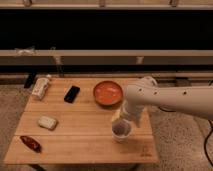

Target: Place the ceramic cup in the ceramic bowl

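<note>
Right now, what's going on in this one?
The robot's arm reaches in from the right, and its gripper is directly over the ceramic cup. The cup stands upright on the wooden table near the front edge. It is not yet in the ceramic bowl, which sits further back. A black phone and a pale block lie off to the left, away from the arm.

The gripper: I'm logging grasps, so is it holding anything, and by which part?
Cannot be told. The gripper is at the upper rim of the ceramic cup, which stands on the table, but whether it grips it does not show.
</note>
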You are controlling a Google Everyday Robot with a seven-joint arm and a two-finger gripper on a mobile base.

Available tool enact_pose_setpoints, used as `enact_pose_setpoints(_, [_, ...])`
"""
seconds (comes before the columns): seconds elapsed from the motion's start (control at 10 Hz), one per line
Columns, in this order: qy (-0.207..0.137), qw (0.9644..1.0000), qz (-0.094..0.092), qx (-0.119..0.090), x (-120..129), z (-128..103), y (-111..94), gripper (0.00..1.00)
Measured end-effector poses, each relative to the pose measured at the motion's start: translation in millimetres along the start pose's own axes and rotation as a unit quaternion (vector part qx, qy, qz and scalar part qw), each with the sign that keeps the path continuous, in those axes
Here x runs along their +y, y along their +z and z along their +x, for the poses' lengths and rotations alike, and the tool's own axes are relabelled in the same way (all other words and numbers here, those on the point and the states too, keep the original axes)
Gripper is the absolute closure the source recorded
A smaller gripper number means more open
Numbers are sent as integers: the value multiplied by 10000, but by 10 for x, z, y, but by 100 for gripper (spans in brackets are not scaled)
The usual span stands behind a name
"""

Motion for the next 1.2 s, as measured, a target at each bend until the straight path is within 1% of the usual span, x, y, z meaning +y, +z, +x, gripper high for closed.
enact_pose_setpoints(0.2, [69, 10000, -40, 60, -48, -26, 66, 20])
enact_pose_setpoints(0.5, [152, 9997, -203, 68, -176, -51, 23, 20])
enact_pose_setpoints(0.8, [151, 9994, -283, 136, -190, -15, 34, 20])
enact_pose_setpoints(1.0, [174, 9992, -303, 174, -216, -3, 65, 20])
enact_pose_setpoints(1.2, [249, 9991, -280, 212, -313, 17, 114, 20])
